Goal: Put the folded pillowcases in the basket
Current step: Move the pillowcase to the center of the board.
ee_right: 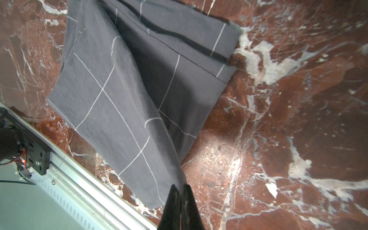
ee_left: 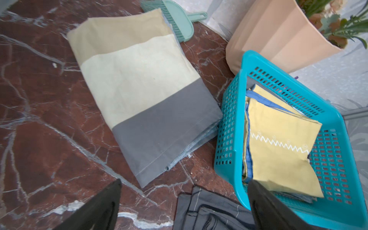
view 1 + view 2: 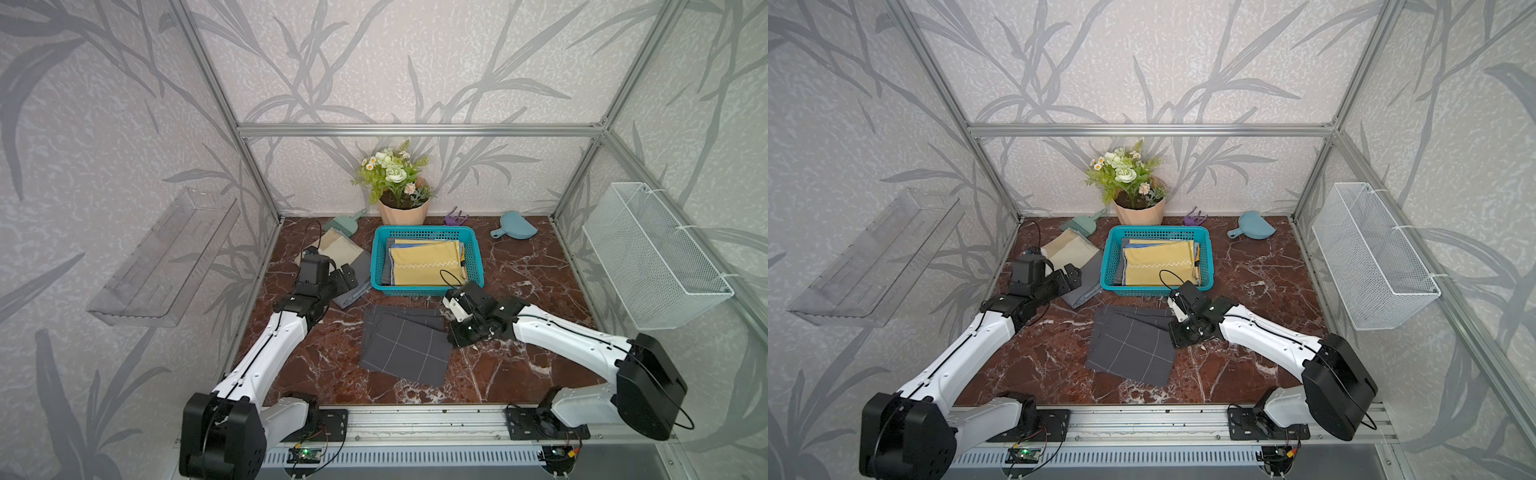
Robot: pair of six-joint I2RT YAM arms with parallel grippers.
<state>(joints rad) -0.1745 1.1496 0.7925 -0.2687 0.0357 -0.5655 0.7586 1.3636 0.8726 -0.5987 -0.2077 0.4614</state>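
Observation:
The folded pillowcase [image 3: 405, 345] [image 3: 1131, 347], dark grey with thin white grid lines, lies on the marble table in front of the basket. My right gripper [image 3: 452, 337] [image 1: 180, 186] is shut on its right edge, and the cloth [image 1: 123, 89] rises in a ridge toward the jaws. The teal basket [image 3: 379, 266] [image 3: 1106, 266] [image 2: 229, 139] holds a stack of folded cloths with a yellow one [image 3: 428, 262] on top. My left gripper [image 3: 345, 276] [image 2: 185, 182] hangs open left of the basket with nothing between its fingers, over the table near a beige-and-grey folded pillowcase [image 2: 139, 89].
A potted plant [image 3: 403, 208] stands behind the basket, with a green scoop [image 3: 347, 222], a purple clip [image 3: 455, 218] and a blue scoop [image 3: 515, 226] along the back edge. A white wire basket [image 3: 652, 257] hangs on the right wall, a clear shelf [image 3: 162, 257] on the left.

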